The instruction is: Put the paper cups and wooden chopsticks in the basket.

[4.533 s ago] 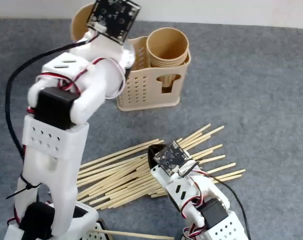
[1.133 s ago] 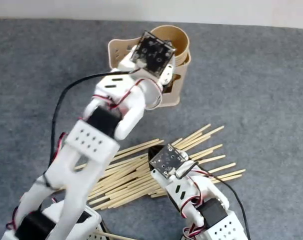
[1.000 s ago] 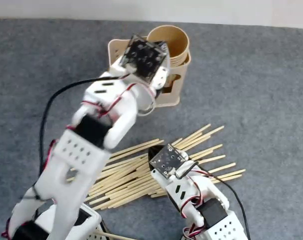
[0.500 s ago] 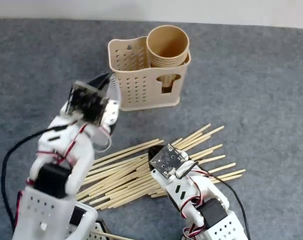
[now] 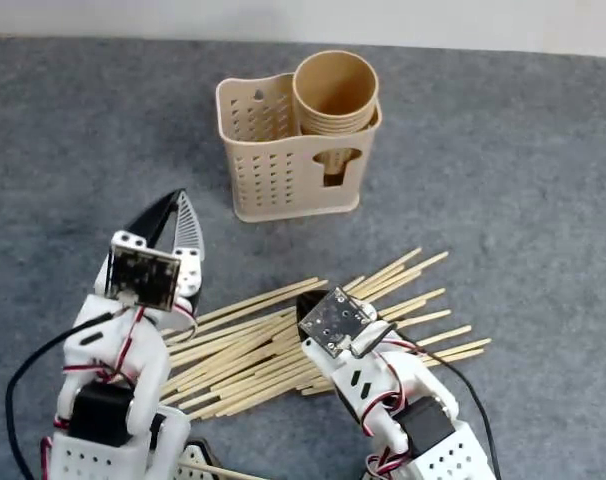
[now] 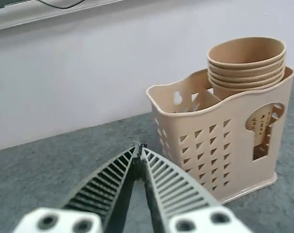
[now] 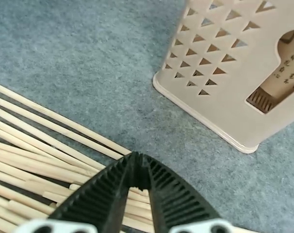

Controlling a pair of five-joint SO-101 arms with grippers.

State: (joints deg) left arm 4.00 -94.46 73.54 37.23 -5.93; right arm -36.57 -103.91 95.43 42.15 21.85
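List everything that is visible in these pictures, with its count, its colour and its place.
basket: one, beige, perforated, upright at the far side of the mat.
paper cups: about five, brown, stacked in one compartment of the basket.
wooden chopsticks: many, pale, in a loose pile on the mat; one apart, near the arm bases.
mat: one, grey, under everything.
wall: white, behind the basket.
left gripper: dark, shut, empty, beside the pile.
right gripper: black, shut, empty, over the pile.
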